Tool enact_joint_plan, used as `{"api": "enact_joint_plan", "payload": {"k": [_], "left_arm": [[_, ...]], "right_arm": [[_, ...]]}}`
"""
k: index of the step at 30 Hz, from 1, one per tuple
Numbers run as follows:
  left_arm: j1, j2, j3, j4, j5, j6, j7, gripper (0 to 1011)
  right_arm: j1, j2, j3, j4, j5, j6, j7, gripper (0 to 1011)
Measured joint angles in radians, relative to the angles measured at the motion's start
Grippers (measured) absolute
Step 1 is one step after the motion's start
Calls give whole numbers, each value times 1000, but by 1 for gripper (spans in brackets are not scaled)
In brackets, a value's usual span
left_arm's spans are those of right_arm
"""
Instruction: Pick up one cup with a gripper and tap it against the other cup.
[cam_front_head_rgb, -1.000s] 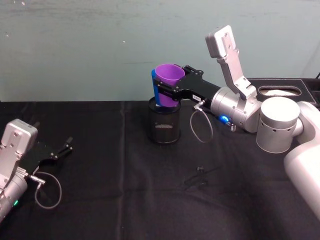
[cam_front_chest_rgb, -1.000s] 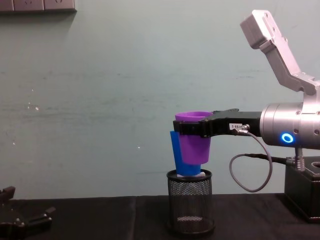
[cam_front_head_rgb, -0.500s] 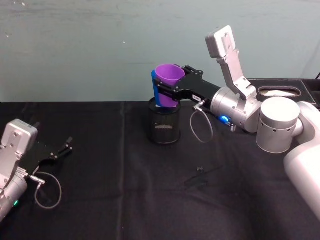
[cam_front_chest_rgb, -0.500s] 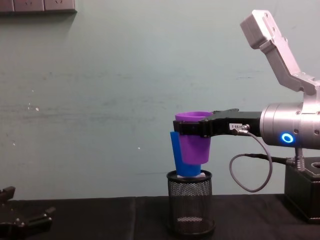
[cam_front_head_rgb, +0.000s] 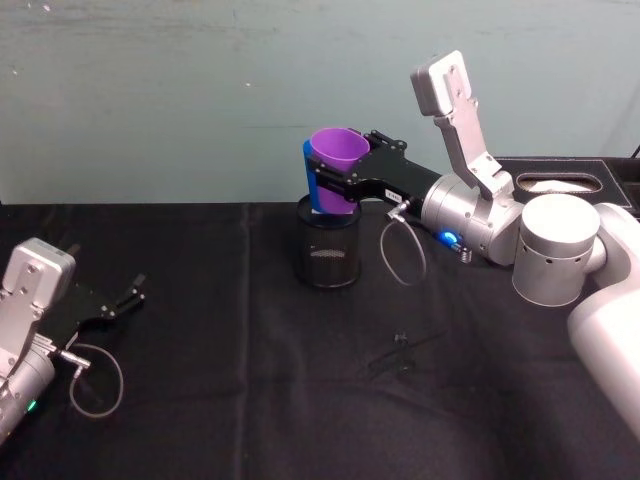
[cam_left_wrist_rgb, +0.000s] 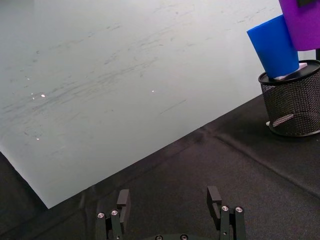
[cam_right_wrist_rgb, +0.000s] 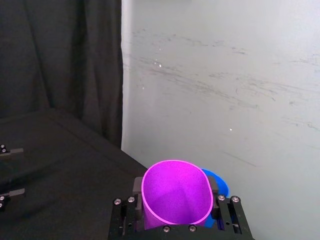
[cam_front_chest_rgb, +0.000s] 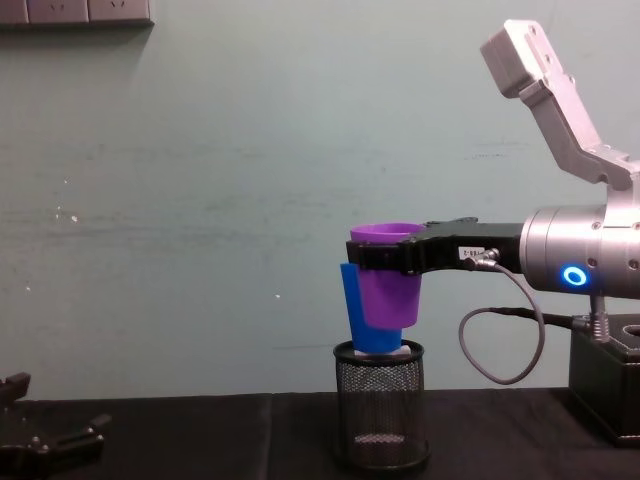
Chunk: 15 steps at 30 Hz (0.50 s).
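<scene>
Chest view had the right gripper (cam_front_chest_rgb: 372, 256) clamped on the lifted purple cup (cam_front_chest_rgb: 390, 300) at centre frame, seemingly touching the blue cup (cam_front_chest_rgb: 352, 312) on the mesh holder (cam_front_chest_rgb: 378, 430), so the pick-up was done and the tap apparently underway, while the left gripper (cam_front_head_rgb: 132, 292) sat spread, lower left.

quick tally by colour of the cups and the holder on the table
purple cup: 1
blue cup: 1
black mesh holder: 1
total: 3
</scene>
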Motion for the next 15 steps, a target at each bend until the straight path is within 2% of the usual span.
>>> {"api": "enact_joint_plan", "payload": {"k": [15], "left_arm": [[0,0,0,0,0,0,0,1000]], "right_arm": [[0,0,0,0,0,0,0,732]]}}
